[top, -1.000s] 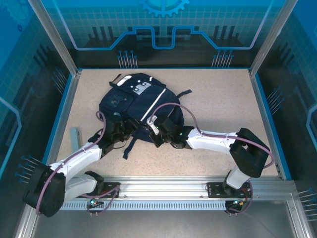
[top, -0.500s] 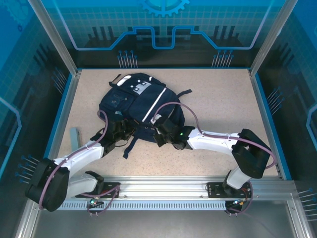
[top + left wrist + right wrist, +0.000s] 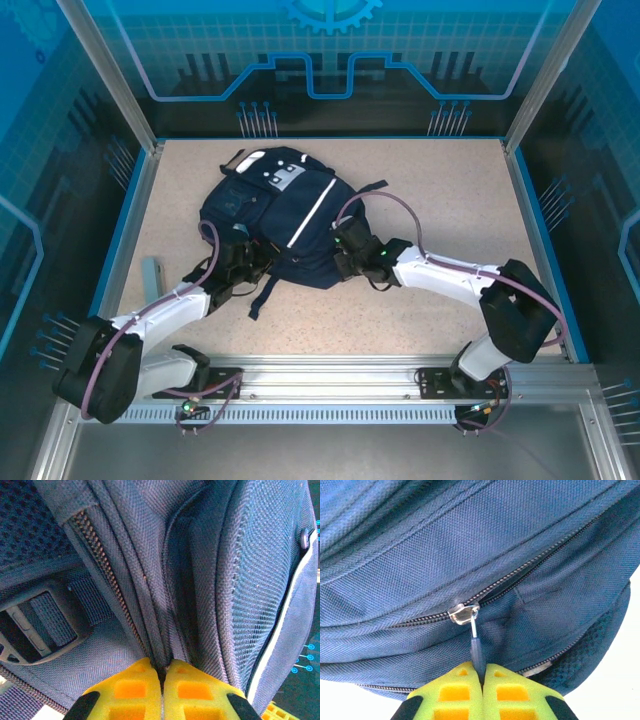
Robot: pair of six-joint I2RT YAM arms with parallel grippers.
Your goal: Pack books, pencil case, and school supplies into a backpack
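Note:
The navy backpack [image 3: 280,210] lies flat at the table's middle left, with its white stripe up. My left gripper [image 3: 250,262] is at its lower left edge. In the left wrist view this gripper [image 3: 162,672] is shut on a fold of backpack fabric [image 3: 165,630] beside a zipper track. My right gripper [image 3: 342,248] is at the backpack's lower right edge. In the right wrist view it [image 3: 482,672] is shut on the dark zipper pull [image 3: 477,650] hanging from the silver slider [image 3: 462,614]. The pale grey-teal pencil case [image 3: 152,274] lies by the left wall. The books and school supplies are hidden or out of view.
Dark straps [image 3: 262,290] trail from the backpack toward the near rail. A strap buckle [image 3: 40,625] sits left of the pinched fold. Bare speckled tabletop [image 3: 440,200] spreads to the right. Blue walls enclose the table.
The left gripper has closed on the backpack fabric. The right gripper has moved right and farther back along the backpack's lower edge with the zipper pull.

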